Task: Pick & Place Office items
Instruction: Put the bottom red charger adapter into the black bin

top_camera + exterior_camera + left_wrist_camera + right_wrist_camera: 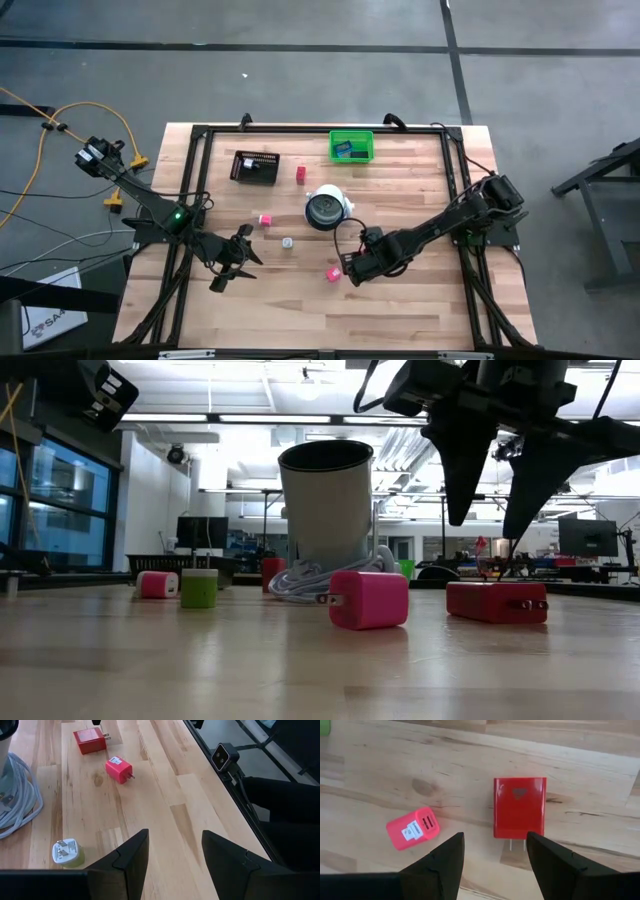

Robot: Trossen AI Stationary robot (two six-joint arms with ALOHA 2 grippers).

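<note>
A red plug block (519, 807) lies flat on the table, prongs toward my right gripper (495, 842). That gripper hangs open just above it, touching nothing, as the low view shows (485, 525). A pink plug block (413, 828) lies beside it (333, 273). Farther left lie a green-and-white block (287, 242), a second pink block (265, 220) and a second red block (300, 174). My left gripper (248, 258) waits open above the table's near left part (175, 840).
A white cup with a coiled white cable (326, 208) stands mid-table, just behind the pink block in the low view (326, 510). At the far side stand a green bin (351, 146) and a black mesh tray (255, 166). A black frame rail (460, 200) borders the table.
</note>
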